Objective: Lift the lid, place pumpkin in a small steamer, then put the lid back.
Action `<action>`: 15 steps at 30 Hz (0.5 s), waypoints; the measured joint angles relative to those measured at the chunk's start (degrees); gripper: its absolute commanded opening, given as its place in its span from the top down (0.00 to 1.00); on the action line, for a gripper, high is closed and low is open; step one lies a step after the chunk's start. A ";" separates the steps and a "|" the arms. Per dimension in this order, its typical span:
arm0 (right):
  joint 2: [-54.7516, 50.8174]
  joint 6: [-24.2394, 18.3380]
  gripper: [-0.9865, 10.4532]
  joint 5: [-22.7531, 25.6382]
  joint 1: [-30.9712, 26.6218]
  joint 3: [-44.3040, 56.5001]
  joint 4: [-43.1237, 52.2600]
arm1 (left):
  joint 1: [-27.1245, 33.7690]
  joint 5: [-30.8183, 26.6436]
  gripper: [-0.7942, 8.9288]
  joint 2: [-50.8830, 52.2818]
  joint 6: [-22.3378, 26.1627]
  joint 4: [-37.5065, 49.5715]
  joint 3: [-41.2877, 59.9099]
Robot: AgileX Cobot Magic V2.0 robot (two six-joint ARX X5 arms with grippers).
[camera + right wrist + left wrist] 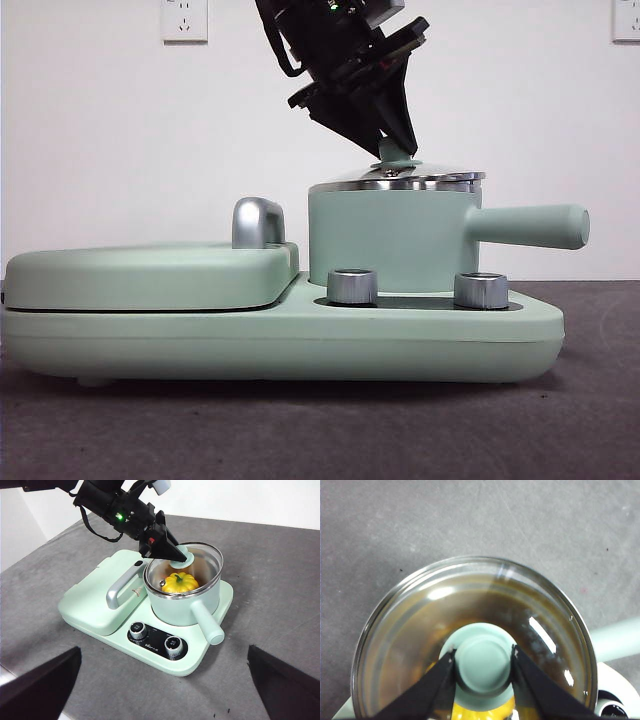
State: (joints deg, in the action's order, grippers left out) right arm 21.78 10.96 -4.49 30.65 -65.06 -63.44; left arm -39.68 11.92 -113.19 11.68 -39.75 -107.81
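**A:** So the left tool [483, 667] is clamped on the mint knob of the lid [470, 600], one jaw on each side. The pumpkin [180, 582] is directly below it, already sitting in the steamer [187, 605]. From the front the lid looks tilted, one edge down on the rim and the other a bit up. Looks like it's the put-the-lid-back step to me.

**B:** Agreed. I'd level the lid first, centre it over the rim, then lower it straight and only let go once the metal edge sits all round. That knob is smooth and round, so a slanted pull could slip it.

**A:** The lid is clear glass with a shiny steel band, and the pot is matte mint with a chrome lip. The pumpkin is glossy, ribbed and yellow with a green stem.

**B:** And the right tool [160, 690]?

**A:** Spread wide and holding nothing, well back from the pot over the grey bench [280, 580].
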 measured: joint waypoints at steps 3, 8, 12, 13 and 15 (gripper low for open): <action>0.00 0.00 0.43 0.00 0.00 0.00 0.02 | 0.00 0.09 0.91 0.00 1.40 -0.90 -0.31; 0.00 0.04 0.43 0.00 0.00 0.00 0.04 | 0.00 0.09 0.91 0.00 2.27 -0.81 -0.33; 0.00 0.48 0.43 0.00 0.00 0.00 0.04 | 0.02 0.09 0.91 0.04 2.29 -0.83 -0.31; 0.00 0.79 0.43 0.00 0.00 0.00 0.04 | 0.02 0.07 0.91 0.11 2.32 -0.90 -0.31; 0.00 1.14 0.43 0.00 0.00 0.00 0.04 | 0.02 0.09 0.91 0.13 2.34 -1.07 -0.31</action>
State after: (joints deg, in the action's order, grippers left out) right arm 21.78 12.10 -4.49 30.65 -65.06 -63.40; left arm -39.66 12.01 -113.06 14.02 -40.82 -108.12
